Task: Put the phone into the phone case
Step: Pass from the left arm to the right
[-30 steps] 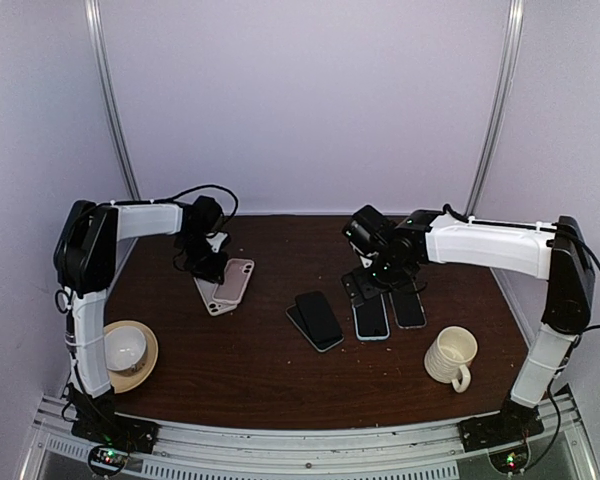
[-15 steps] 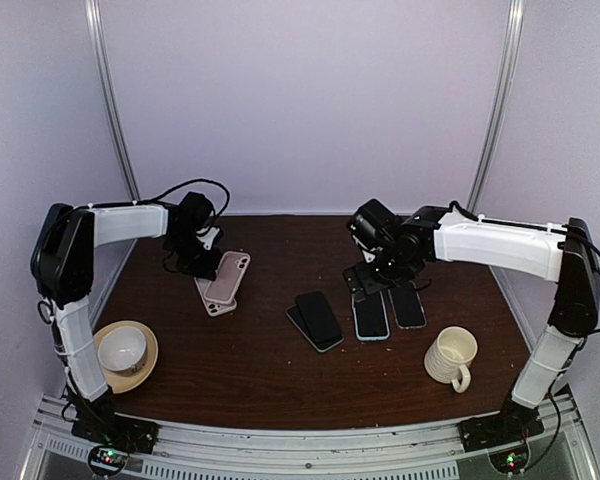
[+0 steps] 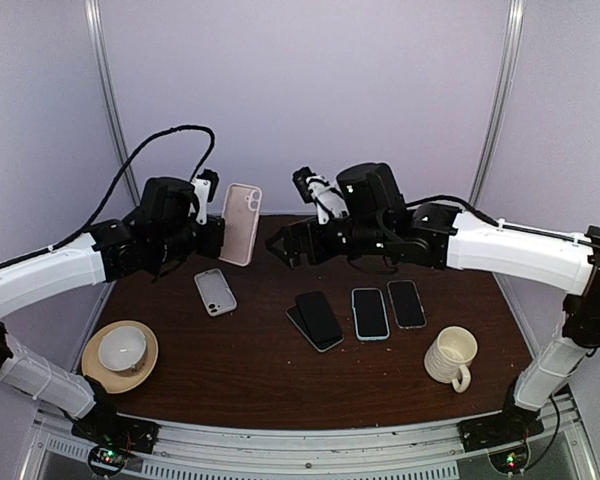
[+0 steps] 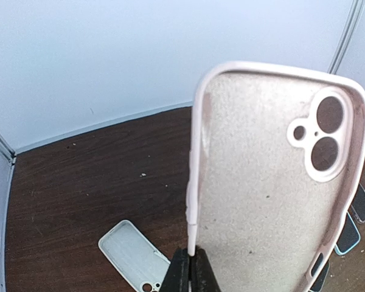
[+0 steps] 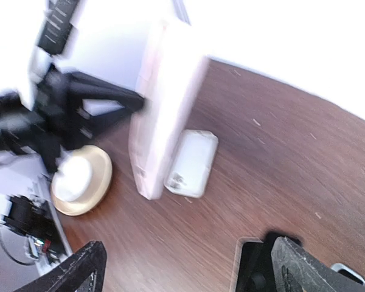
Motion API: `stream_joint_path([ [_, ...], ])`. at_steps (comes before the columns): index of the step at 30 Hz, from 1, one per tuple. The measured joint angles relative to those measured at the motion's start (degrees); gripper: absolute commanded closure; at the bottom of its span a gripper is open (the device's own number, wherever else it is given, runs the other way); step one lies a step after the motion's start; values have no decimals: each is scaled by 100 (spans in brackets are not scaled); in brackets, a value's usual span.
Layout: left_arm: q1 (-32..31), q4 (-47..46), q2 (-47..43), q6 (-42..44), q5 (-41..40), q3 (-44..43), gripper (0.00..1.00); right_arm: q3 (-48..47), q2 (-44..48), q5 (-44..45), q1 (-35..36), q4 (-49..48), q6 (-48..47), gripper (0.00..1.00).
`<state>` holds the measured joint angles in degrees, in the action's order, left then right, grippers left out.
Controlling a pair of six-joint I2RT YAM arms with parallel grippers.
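Note:
The pink phone case point(image 3: 240, 222) stands upright in the air over the back left of the table. My left gripper point(image 3: 218, 240) is shut on its edge. In the left wrist view the case point(image 4: 274, 182) fills the right half, and the fingertips point(image 4: 193, 271) pinch its white rim. Several phones lie flat at mid-table: a dark stacked pair point(image 3: 315, 320), one in a light blue case point(image 3: 370, 312) and a dark one point(image 3: 407, 303). My right gripper point(image 3: 290, 246) hangs open just right of the pink case point(image 5: 161, 115), nothing between its fingers point(image 5: 79, 274).
A pale empty case point(image 3: 215, 292) lies on the table under the raised one. A bowl on a tan saucer point(image 3: 120, 350) sits front left, a ribbed mug point(image 3: 450, 357) front right. Two metal poles and purple walls close off the back.
My left gripper shut on the pink case and lifted it upright off the pale case. My right arm rose from the phones and swung left toward the case, still open.

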<state>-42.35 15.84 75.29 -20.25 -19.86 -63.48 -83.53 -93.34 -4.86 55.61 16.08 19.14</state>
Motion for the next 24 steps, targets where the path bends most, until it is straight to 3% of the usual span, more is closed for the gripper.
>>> stream_joint_path([
  [5,-413,-297,-160,-70,-540,236,100,-289,-334,-295,94,-857,96,13],
  [11,-575,-562,-289,-81,-599,319,100,-428,-723,-192,94,-1169,323,26],
  [16,-575,-640,-400,-92,-584,328,100,-450,-841,-83,94,-1231,479,51],
  [20,-577,-682,-409,-116,-542,330,100,-608,-1032,-133,94,-1294,599,63],
  [24,-577,-684,-415,-118,-511,367,100,-649,-1113,-195,94,-1327,669,82],
])
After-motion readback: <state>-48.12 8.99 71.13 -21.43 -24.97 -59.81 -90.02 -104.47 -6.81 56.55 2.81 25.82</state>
